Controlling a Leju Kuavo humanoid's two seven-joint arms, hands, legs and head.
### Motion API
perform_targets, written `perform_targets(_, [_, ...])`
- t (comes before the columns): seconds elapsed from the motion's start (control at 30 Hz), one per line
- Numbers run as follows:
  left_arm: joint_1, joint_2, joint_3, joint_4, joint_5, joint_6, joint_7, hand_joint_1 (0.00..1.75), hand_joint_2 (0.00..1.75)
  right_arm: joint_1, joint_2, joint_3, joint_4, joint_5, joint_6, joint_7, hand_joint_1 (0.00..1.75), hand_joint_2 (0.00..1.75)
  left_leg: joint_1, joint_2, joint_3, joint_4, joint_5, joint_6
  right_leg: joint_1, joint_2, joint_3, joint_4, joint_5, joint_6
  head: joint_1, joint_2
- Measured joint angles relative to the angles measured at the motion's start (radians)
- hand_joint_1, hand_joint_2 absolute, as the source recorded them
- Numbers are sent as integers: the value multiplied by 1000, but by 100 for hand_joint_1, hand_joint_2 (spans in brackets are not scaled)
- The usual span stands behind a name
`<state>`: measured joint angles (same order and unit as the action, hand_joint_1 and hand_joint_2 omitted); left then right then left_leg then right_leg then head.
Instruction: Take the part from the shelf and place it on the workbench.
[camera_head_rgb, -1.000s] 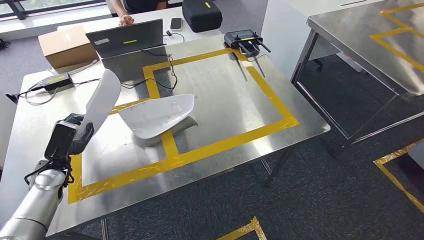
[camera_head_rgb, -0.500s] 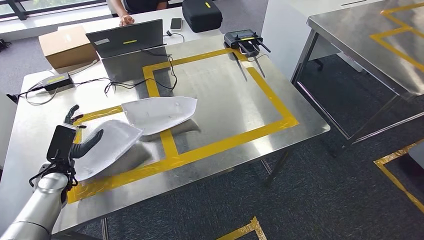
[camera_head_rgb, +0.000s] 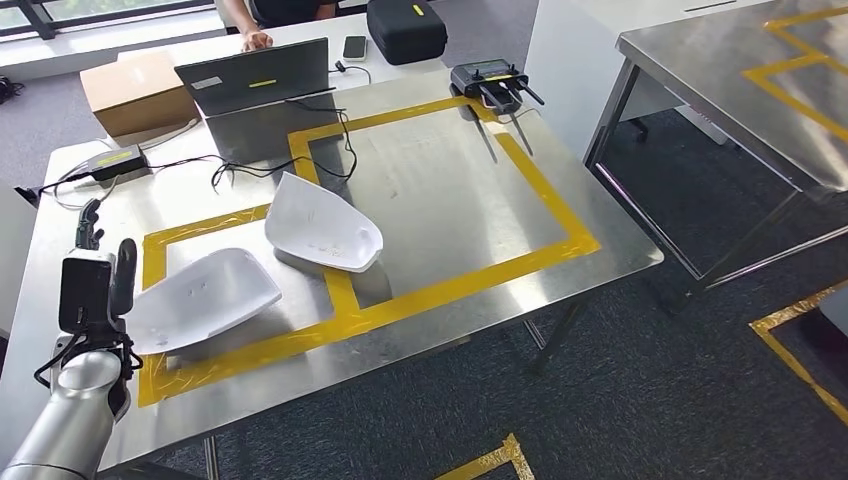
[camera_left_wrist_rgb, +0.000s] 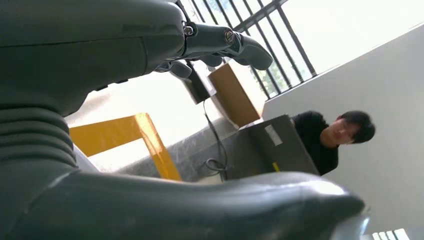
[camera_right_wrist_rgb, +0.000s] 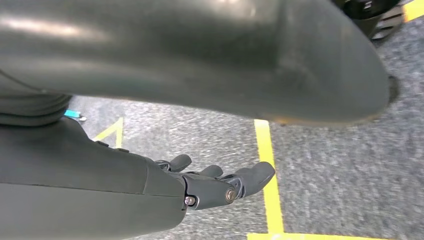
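The left robot hand (camera_head_rgb: 88, 285) stands upright at the near left edge of the tabletop (camera_head_rgb: 450, 190), fingers apart and holding nothing. Just beside it, on its inner side, lies a white shell-shaped part (camera_head_rgb: 200, 298), resting inside the yellow tape outline (camera_head_rgb: 345, 300); hand and part look very close, and I cannot tell whether they touch. Farther out from the hand, a second white part sits over a strip of the tape, propped on one edge. Well beyond the hand at the far side are a laptop (camera_head_rgb: 262, 95), a cardboard box (camera_head_rgb: 135, 92) and a cable (camera_head_rgb: 250, 165). The right robot hand (camera_right_wrist_rgb: 220, 185) hangs over grey carpet, fingers loosely spread and empty.

The placing looks done, so the risk lies in pulling the arm away. The near part is light and curved, likely to slide or spin on bare steel if a finger catches its rim on the way back. A sideways sweep could push it across the tape or into the second part, which is propped on its edge and could tip over at a light knock. Lifting the hand clear before drawing back would avoid that.
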<state>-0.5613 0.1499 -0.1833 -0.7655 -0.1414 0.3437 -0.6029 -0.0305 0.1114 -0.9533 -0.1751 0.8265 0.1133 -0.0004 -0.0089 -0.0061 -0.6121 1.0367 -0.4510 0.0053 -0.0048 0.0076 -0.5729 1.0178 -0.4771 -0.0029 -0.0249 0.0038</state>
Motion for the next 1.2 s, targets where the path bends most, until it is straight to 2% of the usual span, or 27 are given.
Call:
perform_targets(0.07, [44, 4, 7, -103, 3, 46, 0, 0, 0, 0, 0, -2, 0, -1, 0, -18, 0, 0, 3, 2, 3, -6, 6, 7, -1, 1, 1, 2, -1, 6, 0, 0])
perform_targets(0.1, [68, 6, 9, -161, 6, 67, 1, 0, 0, 1, 0, -4, 0, -1, 0, -22, 0, 0, 6, 3, 5, -12, 11, 12, -1, 1, -2, 12, -12, 9, 1, 0])
perform_targets(0.13, [90, 6, 12, -217, 10, 84, 2, 0, 0, 1, 0, -5, 1, 0, 0, -22, 0, 0, 10, 5, 6, -17, 15, 16, 0, 0, -12, 38, -35, 12, 2, 0])
perform_targets(0.23, [156, 6, 24, -371, 20, 128, 1, 0, 0, 1, 0, -7, 2, 0, 0, -16, 0, 0, 13, 8, 0, -20, 20, 21, -6, -1, -79, 207, -138, 23, 5, 0])
perform_targets(0.27, [181, 7, 28, -421, 20, 146, -3, 0, 0, 1, 0, -7, 3, 0, 0, -15, 0, 0, 14, 10, -2, -18, 20, 21, -9, -2, -95, 252, -155, 26, 6, 0])
perform_targets(0.3, [208, 8, 33, -470, 19, 166, -8, 0, 0, 2, 0, -7, 3, 0, 0, -15, 0, 0, 15, 11, -6, -16, 21, 19, -12, -2, -94, 265, -152, 29, 6, 0])
perform_targets(0.33, [234, 9, 39, -521, 18, 188, -17, 0, 0, 2, 0, -8, 3, 0, 0, -12, 0, 0, 17, 12, -10, -12, 22, 16, -15, -3, -74, 238, -132, 32, 6, 0])
perform_targets(0.4, [280, 12, 54, -618, 17, 238, -40, 0, 0, 1, 0, -8, 3, 2, 0, -1, 0, 0, 22, 12, -20, -2, 25, 7, -21, -3, 4, 109, -81, 36, 6, 0])
perform_targets(0.43, [298, 14, 62, -664, 14, 264, -53, 0, 0, 1, 1, -8, 4, 2, 0, 4, 0, 0, 23, 10, -23, 0, 28, 0, -20, -1, 35, 58, -63, 34, 6, 0])
perform_targets(0.47, [313, 15, 69, -701, 10, 287, -64, 0, 0, 1, 1, -8, 5, 2, 0, 7, 0, 0, 24, 8, -25, 2, 31, -8, -18, 2, 52, 27, -56, 30, 7, 0])
perform_targets(0.6, [381, 24, 85, -825, -7, 335, -88, 0, 0, 0, 2, -9, 7, 0, 0, 8, 0, 0, 25, 1, -34, 2, 43, -40, -13, 4, 33, 20, -42, -6, 8, 0])
perform_targets(0.63, [395, 27, 89, -849, -8, 338, -89, 0, 0, 0, 3, -11, 7, 0, 0, 8, 0, 0, 26, 1, -42, 15, 26, -46, -13, 2, 25, 19, -34, -15, 8, 0])
perform_targets(0.67, [404, 29, 92, -868, -9, 339, -89, 0, 0, 0, 3, -12, 8, -1, -1, 8, 0, 0, 28, 2, -56, 47, -9, -49, -13, -1, 15, 17, -26, -24, 7, 0])
perform_targets(0.73, [414, 31, 97, -893, -10, 343, -89, 0, 0, 0, 3, -14, 8, -1, -2, 7, 0, 0, 28, 3, -92, 163, -104, -54, -11, -6, -7, 17, -8, -32, 7, 0])
perform_targets(0.77, [421, 32, 98, -904, -13, 346, -89, 0, 0, 0, 3, -15, 8, -1, -3, 7, 0, 0, 28, 2, -104, 226, -139, -55, -8, -7, -18, 18, 1, -34, 6, 0])
perform_targets(0.8, [430, 33, 99, -914, -16, 348, -90, 0, 0, -1, 3, -16, 8, -1, -3, 8, 0, 0, 28, 2, -105, 268, -153, -55, -6, -8, -30, 18, 11, -35, 6, 0])
perform_targets(0.83, [439, 35, 99, -926, -19, 350, -91, 0, 0, -1, 3, -16, 8, -1, -3, 9, 0, 0, 28, 2, -90, 278, -146, -53, -4, -8, -42, 19, 20, -35, 6, 0])
perform_targets(0.87, [447, 36, 100, -940, -23, 351, -91, 0, 0, 0, 4, -16, 8, -1, -3, 12, 0, 0, 27, 2, -57, 252, -124, -49, -2, -9, -52, 20, 29, -34, 6, 0])
perform_targets(0.9, [453, 38, 100, -956, -26, 352, -91, 0, 0, -1, 4, -17, 8, 0, -3, 14, 0, 0, 25, 2, -9, 194, -100, -43, -1, -9, -63, 21, 38, -33, 6, 0])
perform_targets(0.97, [465, 43, 103, -993, -39, 353, -92, 0, 0, -2, 5, -18, 8, -2, -3, 10, 0, 0, 18, 3, 94, 53, -92, -32, 2, -7, -76, 22, 54, -25, 7, 0])
perform_targets(1.0, [473, 45, 108, -1012, -47, 353, -93, 0, 0, -2, 5, -20, 8, -5, -3, 6, 0, 0, 14, 3, 123, 5, -99, -28, 2, -7, -77, 21, 62, -20, 7, 0])
perform_targets(1.03, [482, 47, 113, -1030, -56, 354, -93, 0, 0, -3, 5, -22, 8, -7, -3, 1, 0, 0, 10, 3, 134, -18, -105, -25, 1, -6, -77, 19, 70, -13, 6, 0])
perform_targets(1.1, [502, 48, 120, -1059, -71, 355, -94, 0, 0, -3, 5, -27, 8, -9, -3, -4, 0, 0, 10, 5, 125, -26, -90, -14, -1, -5, -77, 15, 79, 1, 4, 0])
perform_targets(1.13, [511, 47, 121, -1073, -79, 355, -94, 0, 0, -3, 5, -28, 8, -6, -2, -6, 0, 0, 13, 7, 117, -28, -79, -6, -2, -4, -83, 24, 65, 7, 5, 0])
perform_targets(1.17, [520, 45, 121, -1086, -86, 355, -94, 0, 0, -3, 5, -29, 8, -3, -2, -6, 0, 0, 16, 9, 106, -31, -68, 2, -2, -4, -94, 50, 32, 12, 5, 0])
perform_targets(1.2, [526, 43, 121, -1098, -93, 355, -94, 0, 0, -3, 5, -29, 8, 0, -1, -6, 0, 0, 17, 11, 94, -32, -57, 7, -4, -3, -108, 91, -15, 15, 6, 0])
